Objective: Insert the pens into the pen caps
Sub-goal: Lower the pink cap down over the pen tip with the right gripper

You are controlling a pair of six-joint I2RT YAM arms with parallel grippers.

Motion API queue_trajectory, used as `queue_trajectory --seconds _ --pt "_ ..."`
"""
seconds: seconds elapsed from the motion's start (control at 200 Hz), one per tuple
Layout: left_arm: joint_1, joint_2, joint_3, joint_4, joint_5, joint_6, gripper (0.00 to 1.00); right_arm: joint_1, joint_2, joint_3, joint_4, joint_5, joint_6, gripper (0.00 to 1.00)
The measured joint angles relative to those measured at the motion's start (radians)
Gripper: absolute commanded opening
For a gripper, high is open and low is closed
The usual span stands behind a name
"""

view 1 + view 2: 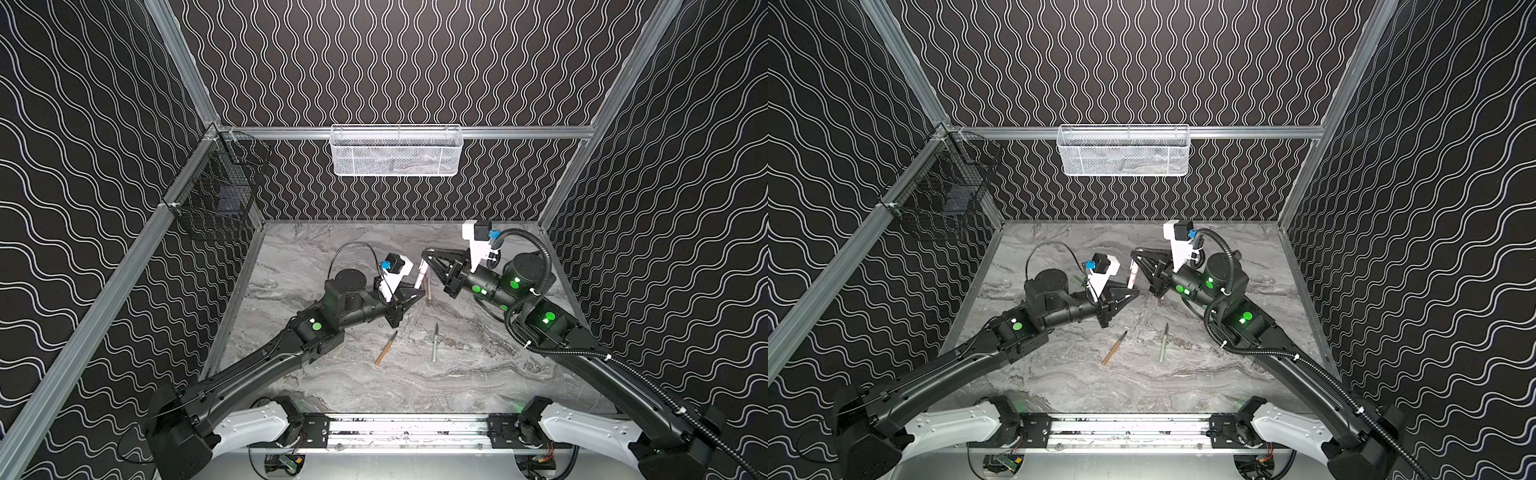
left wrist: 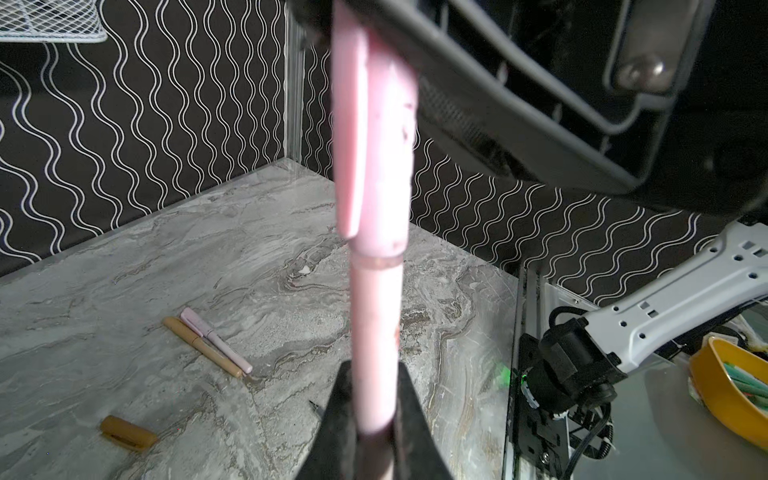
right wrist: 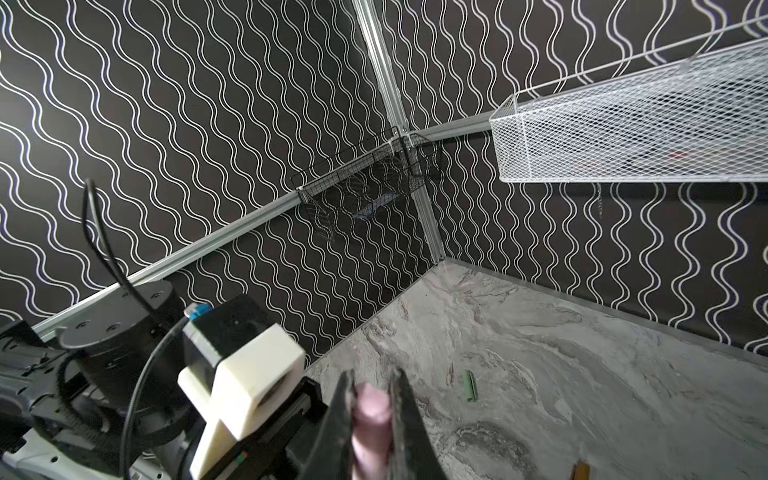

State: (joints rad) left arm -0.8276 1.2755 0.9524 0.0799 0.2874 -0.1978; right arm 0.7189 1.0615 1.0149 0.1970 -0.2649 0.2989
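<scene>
My left gripper [image 2: 374,374] is shut on the lower end of a pink pen [image 2: 376,324], holding it upright above the table. A pink pen cap [image 2: 374,145] sits over the pen's upper end, and a thin ring shows under its rim. My right gripper [image 3: 372,382] is shut on that cap [image 3: 372,405]. In both top views the two grippers [image 1: 422,293] [image 1: 424,254] meet at the pen [image 1: 419,277] [image 1: 1133,277] mid-table. A tan-orange pen [image 1: 386,348] [image 1: 1115,348] and a pale green pen [image 1: 434,343] [image 1: 1163,343] lie uncapped nearer the front.
A capped tan pen [image 2: 203,347] and a capped pink pen [image 2: 218,340] lie side by side. A loose tan cap [image 2: 129,433] and a green cap [image 3: 469,386] lie on the marble. A white mesh basket [image 1: 395,151] and a black wire basket [image 1: 216,195] hang on the walls.
</scene>
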Motion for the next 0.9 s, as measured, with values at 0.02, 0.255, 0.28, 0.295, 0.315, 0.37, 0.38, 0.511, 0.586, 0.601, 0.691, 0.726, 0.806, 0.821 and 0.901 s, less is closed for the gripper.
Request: queue_trajectory --seconds 0.02,0.255,0.28,0.295,0.315,0.37,0.38,0.511,0.586,0.601,0.691,0.726,0.806,0.821,0.901 --pt "0.000 0.002 0.006 -0.007 0.000 0.003 0.00 0.000 -0.001 -0.007 0.013 0.003 0.000 0.00" --pt "0.000 0.046 0.063 -0.060 -0.021 0.040 0.00 -0.001 0.002 -0.040 0.076 0.039 0.004 0.00" --pt "0.000 0.050 0.069 -0.060 -0.021 0.042 0.00 -0.001 0.000 -0.042 0.081 0.043 0.004 0.00" --pt "0.000 0.052 0.072 -0.060 -0.021 0.043 0.00 -0.001 -0.002 -0.043 0.085 0.044 0.003 0.00" --pt "0.000 0.054 0.076 -0.060 -0.021 0.043 0.00 -0.001 -0.003 -0.046 0.090 0.046 0.003 0.00" --pt "0.000 0.057 0.079 -0.063 -0.021 0.044 0.00 -0.001 -0.005 -0.053 0.101 0.050 0.003 0.01" --pt "0.000 0.058 0.080 -0.064 -0.021 0.044 0.00 -0.001 -0.005 -0.055 0.104 0.050 0.003 0.02" --pt "0.000 0.064 0.103 -0.138 -0.023 0.044 0.00 0.008 0.001 -0.089 0.130 0.061 0.005 0.04" --pt "0.001 0.065 0.122 -0.213 -0.032 0.044 0.00 0.022 0.017 -0.111 0.162 0.070 0.008 0.06" --pt "0.001 0.066 0.127 -0.230 -0.035 0.045 0.00 0.024 0.021 -0.114 0.165 0.072 0.010 0.06" --pt "0.001 0.077 0.154 -0.353 -0.053 0.044 0.00 0.038 0.045 -0.130 0.172 0.071 0.019 0.07" --pt "0.001 0.082 0.163 -0.397 -0.058 0.043 0.00 0.042 0.052 -0.132 0.168 0.068 0.022 0.07" --pt "0.001 0.089 0.174 -0.430 -0.064 0.043 0.00 0.045 0.061 -0.132 0.162 0.063 0.023 0.07" --pt "0.001 0.089 0.175 -0.431 -0.064 0.043 0.00 0.045 0.061 -0.131 0.160 0.063 0.023 0.08" --pt "0.001 0.091 0.175 -0.418 -0.061 0.043 0.00 0.046 0.061 -0.119 0.148 0.064 0.020 0.09"
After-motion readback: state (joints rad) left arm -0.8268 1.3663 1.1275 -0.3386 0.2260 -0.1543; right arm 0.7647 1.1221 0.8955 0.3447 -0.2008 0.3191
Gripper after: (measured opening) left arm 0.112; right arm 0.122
